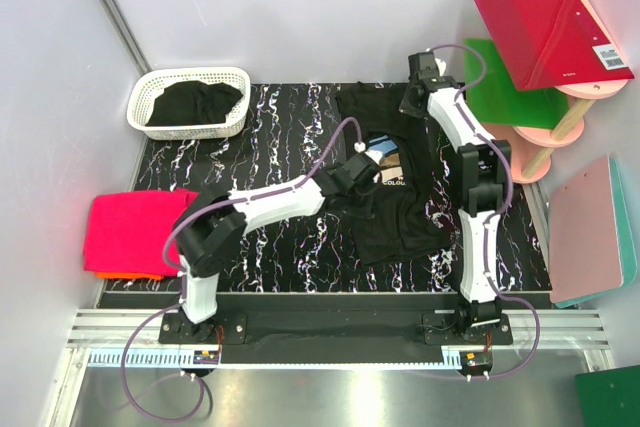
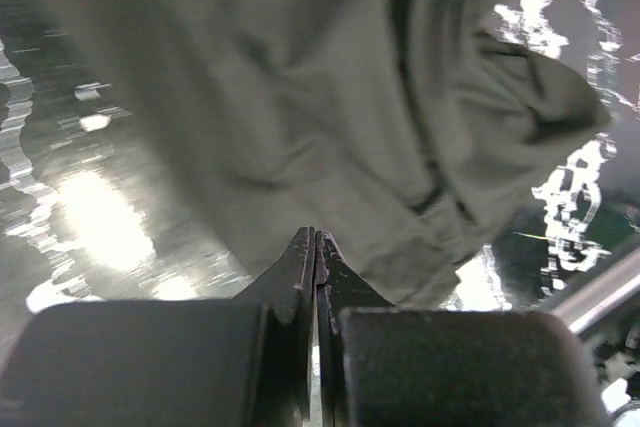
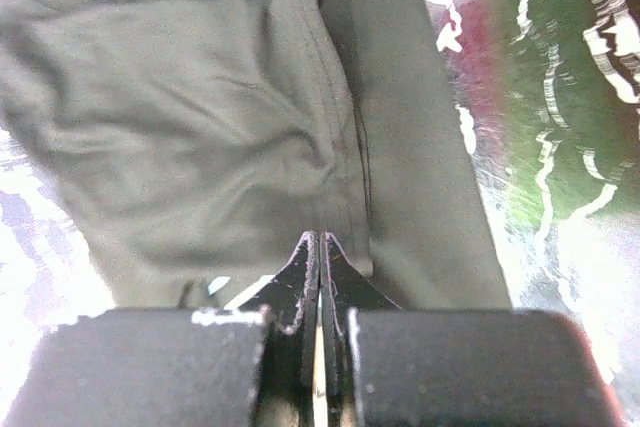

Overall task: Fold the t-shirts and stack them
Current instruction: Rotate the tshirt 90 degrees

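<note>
Since each pair of jaws is pressed fully together with its tips against fabric, the left gripper [image 2: 316,239] and right gripper [image 3: 320,239] are judged to be pinching the black cloth t-shirt [image 1: 400,222]. One grips near its printed chest and the other at its far edge, as a fold requires. It lies crumpled mid-way across the black white-veined tabletop [image 1: 280,127]. No pinched ply is visible. The left arm leaves most of the print in view, but both wrist views are blurred.

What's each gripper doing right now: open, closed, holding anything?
Left gripper: closed, at the edge of the black shirt; pinch cannot be told.
Right gripper: closed, over the same shirt; pinch cannot be told.
</note>
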Controlling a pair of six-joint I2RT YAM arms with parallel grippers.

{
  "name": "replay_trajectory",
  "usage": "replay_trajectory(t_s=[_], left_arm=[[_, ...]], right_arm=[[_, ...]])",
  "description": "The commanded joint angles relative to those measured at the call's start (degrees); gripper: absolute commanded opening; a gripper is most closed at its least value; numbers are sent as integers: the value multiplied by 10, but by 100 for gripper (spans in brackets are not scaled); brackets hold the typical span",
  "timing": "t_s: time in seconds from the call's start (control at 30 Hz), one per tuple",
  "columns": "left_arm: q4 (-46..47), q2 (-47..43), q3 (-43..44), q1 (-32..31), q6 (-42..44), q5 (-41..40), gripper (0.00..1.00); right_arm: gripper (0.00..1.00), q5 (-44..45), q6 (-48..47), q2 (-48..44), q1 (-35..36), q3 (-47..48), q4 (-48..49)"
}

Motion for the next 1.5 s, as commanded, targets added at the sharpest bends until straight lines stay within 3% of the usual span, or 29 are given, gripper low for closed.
replay_trajectory(t_s=[0.0, 0.2, 0.53, 0.8, 0.87, 0.9, 0.97, 1.0, 1.07, 1.1, 1.17, 1.23, 1.27, 1.33, 1.47], left_arm=[[27, 51, 27, -10, -16, 82, 0], [5, 110, 21, -14, -45, 115, 0], [-66, 39, -86, 17, -72, -4, 0], [-97, 10, -93, 53, -4, -31, 0], [-84, 2, -87, 51, 18, -8, 0], [-82, -11, -85, 50, 22, -1, 0], [-74, -28, -86, 45, 36, 1, 0], [-71, -49, -87, 43, 37, -3, 0], [-56, -75, -98, 40, 38, -4, 2], [-49, -101, -108, 39, 38, -3, 6], [-19, -127, -120, 34, 30, 6, 36], [6, -160, -143, 29, 17, 30, 80], [31, -174, -151, 27, 12, 35, 86], [51, -179, -165, 18, 6, 48, 87], [67, -132, -155, 4, -1, 56, 76]], right_arm=[[0, 6, -18, -110, 4, -62, 56], [0, 1, -22, -167, 4, -120, 62], [0, -35, -1, -239, 4, -259, 77], [0, -80, -5, -272, 4, -350, 105], [12, -99, -11, -282, 4, -371, 112], [25, -105, -13, -295, 4, -380, 120], [40, -121, -18, -311, 5, -407, 133], [56, -122, -19, -331, 5, -417, 137], [67, -123, -18, -353, 6, -447, 150], [71, -123, -18, -372, 5, -456, 154], [75, -124, -12, -387, 6, -474, 158], [75, -129, -8, -399, 6, -488, 161], [75, -129, -5, -401, 6, -492, 162], [75, -130, -2, -400, 7, -501, 162], [71, -123, 13, -411, 6, -523, 167]])
